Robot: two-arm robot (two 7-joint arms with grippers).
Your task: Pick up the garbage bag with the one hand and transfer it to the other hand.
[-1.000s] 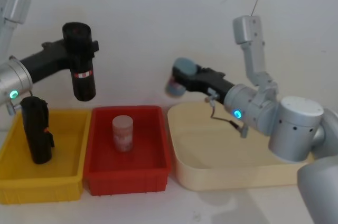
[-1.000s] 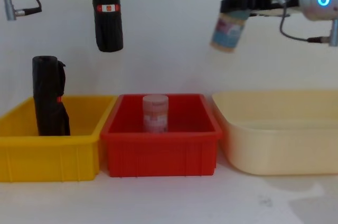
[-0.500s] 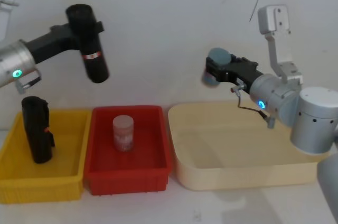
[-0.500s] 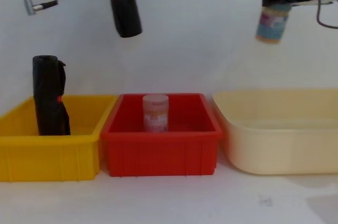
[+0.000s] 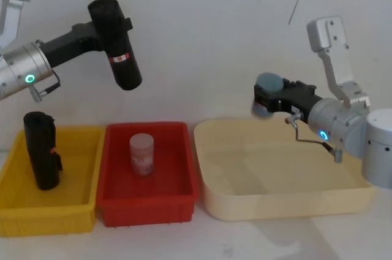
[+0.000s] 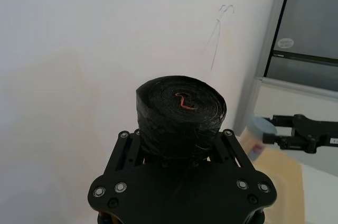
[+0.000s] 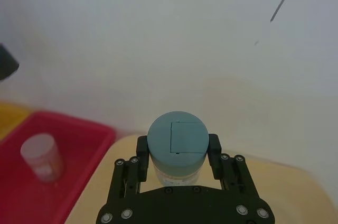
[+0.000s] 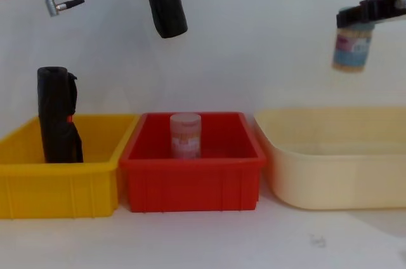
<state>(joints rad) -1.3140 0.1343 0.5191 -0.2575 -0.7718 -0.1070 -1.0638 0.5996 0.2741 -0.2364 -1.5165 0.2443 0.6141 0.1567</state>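
Chest view crops garbage bag (image 8: 166, 2) top; left tool (image 5: 109, 26) grips it, right tool (image 8: 356, 15) jar (image 8: 352, 48).

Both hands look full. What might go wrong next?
1. The right hand is shut on a jar, so it has no free grip for the garbage bag; a handover might knock either loose.
2. The left hand grips the tilted bag near its top, high above the red bin; a slip would drop it.
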